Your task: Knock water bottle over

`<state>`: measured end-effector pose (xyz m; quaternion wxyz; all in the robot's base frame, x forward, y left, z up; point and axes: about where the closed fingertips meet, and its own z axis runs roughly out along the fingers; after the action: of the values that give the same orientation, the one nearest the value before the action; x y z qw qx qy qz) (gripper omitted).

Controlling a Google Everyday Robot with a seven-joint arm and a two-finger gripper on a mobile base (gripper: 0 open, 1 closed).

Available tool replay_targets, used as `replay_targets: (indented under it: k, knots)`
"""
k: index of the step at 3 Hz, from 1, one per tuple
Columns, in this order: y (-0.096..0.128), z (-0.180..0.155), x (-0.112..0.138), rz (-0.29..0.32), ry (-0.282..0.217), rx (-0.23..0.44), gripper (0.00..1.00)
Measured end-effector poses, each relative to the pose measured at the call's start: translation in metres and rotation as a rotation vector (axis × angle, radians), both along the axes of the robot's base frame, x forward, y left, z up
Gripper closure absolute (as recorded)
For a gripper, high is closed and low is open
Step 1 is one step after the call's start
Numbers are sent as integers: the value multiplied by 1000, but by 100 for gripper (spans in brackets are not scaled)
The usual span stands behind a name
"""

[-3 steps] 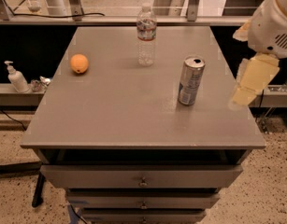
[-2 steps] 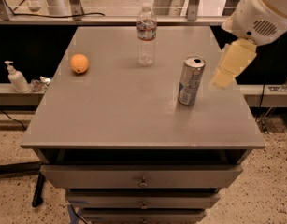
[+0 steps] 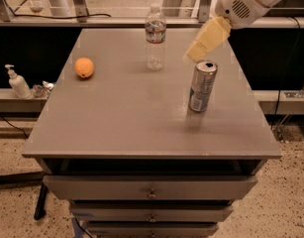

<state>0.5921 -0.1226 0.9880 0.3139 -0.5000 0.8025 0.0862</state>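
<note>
Water bottle (image 3: 155, 38) stands upright on the bench (image 3: 117, 128). I see the hand (image 3: 196, 52) just above the can (image 3: 202, 87), apart from the bottle. I cannot tell its state.

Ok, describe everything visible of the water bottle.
The water bottle is slim, clear ribbed plastic with a white cap and a narrow red-and-blue label band on its upper part. It stands upright, cap on, near the far edge of the grey table, touching only the tabletop. The gripper hangs to its right, apart from it, near the top of the silver can.
</note>
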Motion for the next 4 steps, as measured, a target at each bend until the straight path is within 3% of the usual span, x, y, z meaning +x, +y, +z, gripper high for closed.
replay_targets:
  k: [2,3,4]
  knots:
    - [32,-26,82,-104,-47,224,0]
    - [53,-34,108,-117,-65,326,0]
    - [81,-29,122,-85,-78,470,0]
